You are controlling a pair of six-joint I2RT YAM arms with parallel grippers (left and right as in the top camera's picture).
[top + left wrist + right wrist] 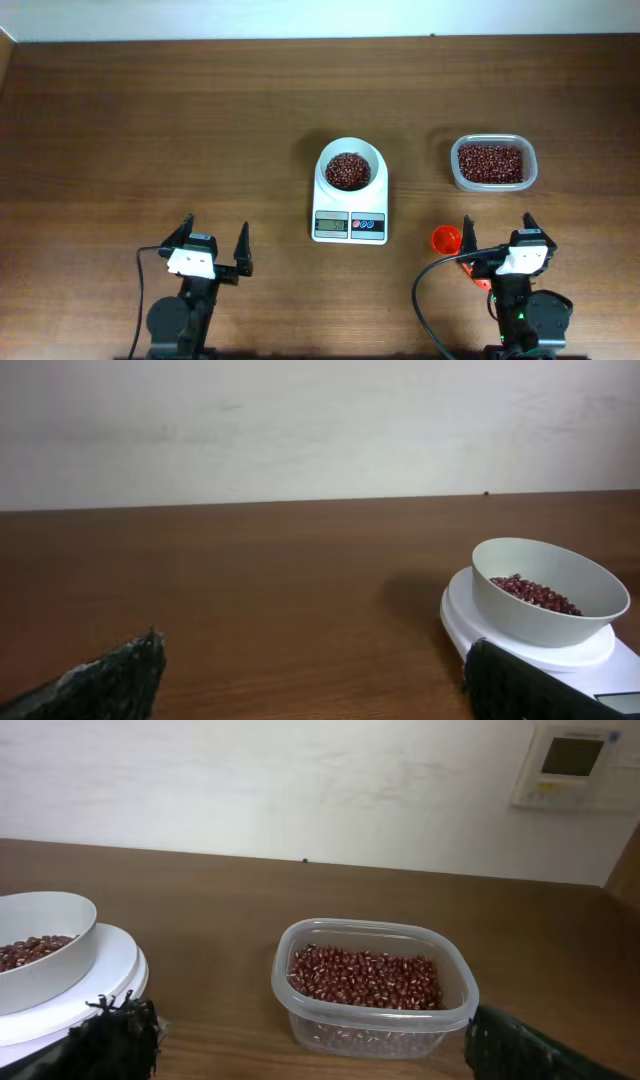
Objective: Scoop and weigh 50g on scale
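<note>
At the near edge of the desk [120, 120] both arms are held well up. The left pincer [218, 226] is spread as wide as it goes and has hold of nothing. The right pincer [497, 222] is just as wide and equally empty. A small orange scoop [446, 239] lies on the desk just beside the right pincer's inner finger, not gripped.

Further in, at the middle of the desk, stands the scale [349, 213], and the white bowl [520, 615] on top of it holds a modest heap of beans [347, 170]. Beyond the right pincer, toward the right edge, the clear tub [380, 1035] is well stocked with the same beans.

The display [331, 226] is too small to read, so whether the bowl has reached its weight cannot be told. With the scoop set down and nothing held, the step in hand looks like checking the reading. If it is short, the next move calls for the right pincer to close on the scoop, dip into the tub and tip a small, careful top-up into the bowl.
</note>
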